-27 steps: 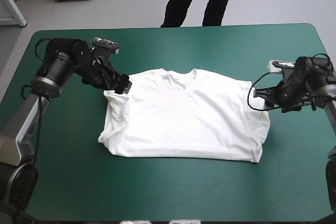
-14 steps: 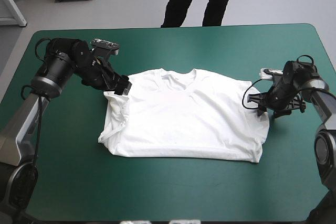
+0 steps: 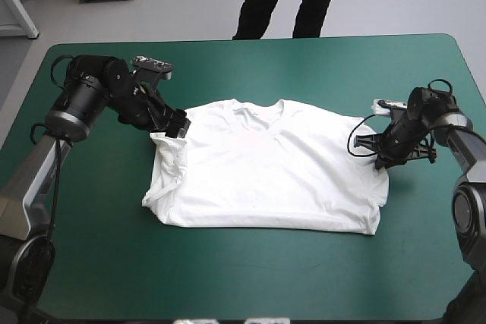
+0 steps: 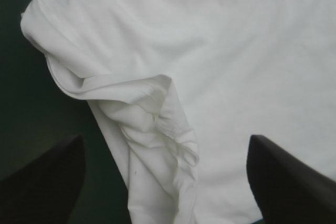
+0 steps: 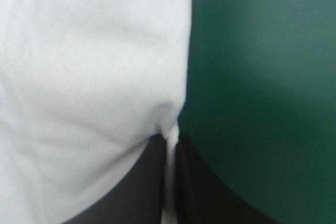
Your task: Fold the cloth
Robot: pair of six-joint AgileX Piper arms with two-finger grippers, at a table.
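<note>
The white T-shirt (image 3: 266, 172) lies spread flat at the table's middle, collar toward the far edge. Its left sleeve (image 3: 168, 158) is folded inward in a crumpled ridge. My left gripper (image 3: 176, 124) hovers at that shoulder. In the left wrist view it is open (image 4: 164, 140), its black fingers wide apart over the wrinkled sleeve (image 4: 152, 114). My right gripper (image 3: 377, 155) sits at the shirt's right sleeve edge. In the right wrist view it is all but shut (image 5: 170, 136), with a thin fold of the T-shirt (image 5: 89, 77) pinched between its fingers.
Teal-green cover (image 3: 250, 278) shows on every side of the shirt, widest on the left. To the right of the pinched sleeve edge there is only cover (image 5: 262, 77).
My right gripper has moved left onto the shirt's right sleeve edge and turned, and it now pinches the fabric. The left arm and the shirt have stayed still.
</note>
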